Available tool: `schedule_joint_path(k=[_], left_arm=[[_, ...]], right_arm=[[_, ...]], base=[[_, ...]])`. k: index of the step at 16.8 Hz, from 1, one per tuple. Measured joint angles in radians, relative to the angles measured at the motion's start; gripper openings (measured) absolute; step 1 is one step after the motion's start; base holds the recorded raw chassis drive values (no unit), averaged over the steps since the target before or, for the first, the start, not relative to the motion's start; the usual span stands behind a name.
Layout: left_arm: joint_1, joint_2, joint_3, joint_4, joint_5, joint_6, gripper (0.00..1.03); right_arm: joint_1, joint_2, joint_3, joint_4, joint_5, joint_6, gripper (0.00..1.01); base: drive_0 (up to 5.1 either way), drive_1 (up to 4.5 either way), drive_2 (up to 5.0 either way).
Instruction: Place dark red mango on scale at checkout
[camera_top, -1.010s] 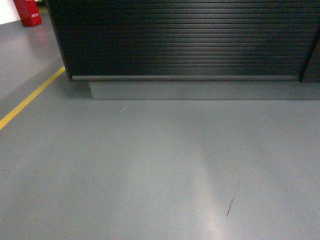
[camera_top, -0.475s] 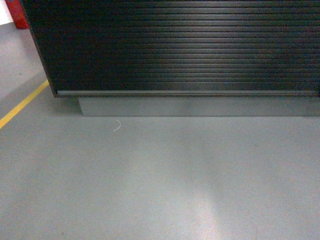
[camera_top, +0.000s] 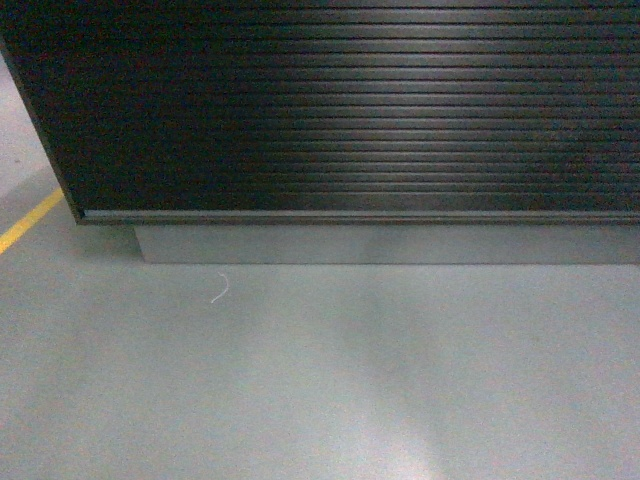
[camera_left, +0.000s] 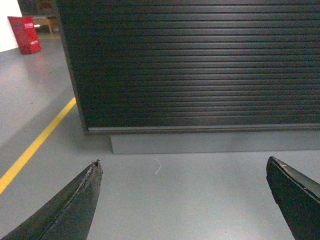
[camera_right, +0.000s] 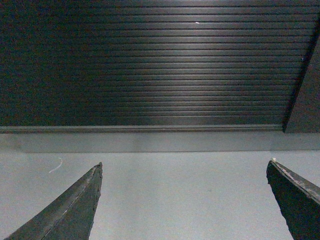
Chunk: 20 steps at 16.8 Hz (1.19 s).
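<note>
Checkout (camera_top: 340, 110) front at 12 o'clock; mango and scale unseen.
My left claw (camera_left: 192, 200) and right claw (camera_right: 192, 200) both gape wide, empty, equally near.

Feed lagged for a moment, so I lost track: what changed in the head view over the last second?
The base rolled toward the checkout while shifting right: its ribbed front grew and slid left and down, the yellow line retreated to the left edge, and the red box left the head view. The white scrap on the floor drifted down-left. Nothing was gripped or released; both grippers are open and empty.
</note>
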Motion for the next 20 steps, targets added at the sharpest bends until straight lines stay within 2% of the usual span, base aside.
schedule_joint_path(k=[20], left_arm=[[0.000,0.000,0.000,-0.002,0.000,0.000,0.98]], right_arm=[[0.000,0.000,0.000,-0.003,0.000,0.000,0.98]], base=[[-0.1,4.06,-4.2]])
